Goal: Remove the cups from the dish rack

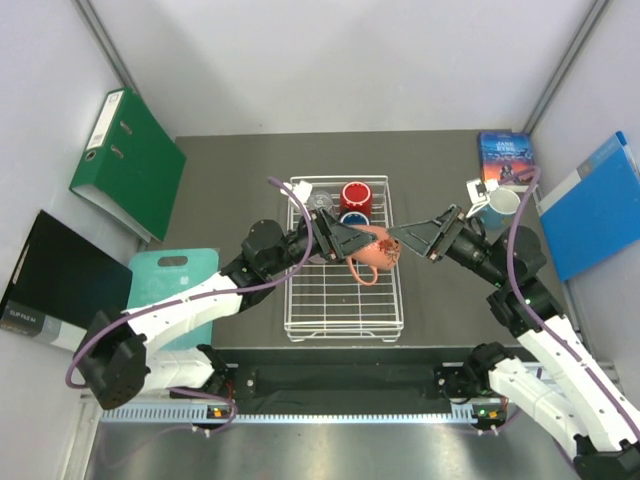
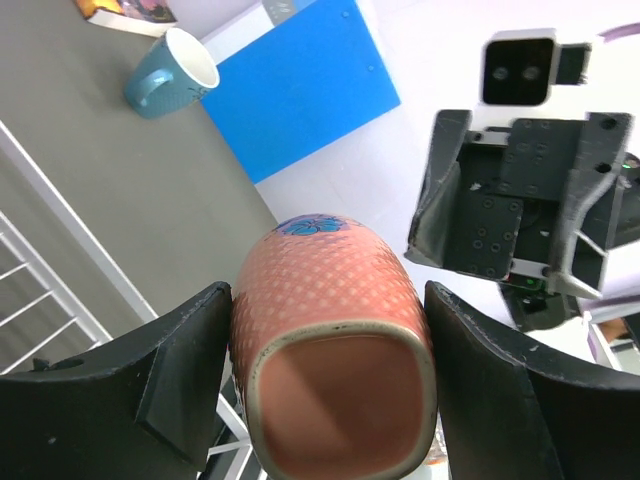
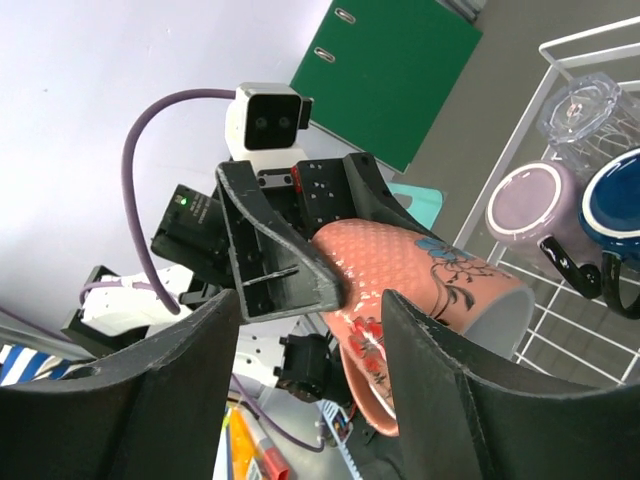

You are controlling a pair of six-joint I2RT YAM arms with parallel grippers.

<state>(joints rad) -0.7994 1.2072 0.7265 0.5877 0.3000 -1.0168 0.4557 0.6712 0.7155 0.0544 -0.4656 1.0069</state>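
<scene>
From above, the left fingers (image 1: 338, 240) are clamping the salmon mug (image 1: 378, 252) over the dish rack (image 1: 340, 300); the right fingers (image 1: 420, 238) are standing apart just beside it; at the left wrist, they are pressing the mug's two sides; at the right wrist, the mug is showing beyond the spread fingers.

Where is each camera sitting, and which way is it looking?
Top camera: high behind, looking down on the dish rack; left arm and right arm show.
Left wrist camera: on the left arm, facing right; its left hand holds the salmon mug, right hand opposite.
Right wrist camera: on the right arm, facing left toward the green binder; its own fingers show.
Both wrist views share the salmon mug.
</scene>
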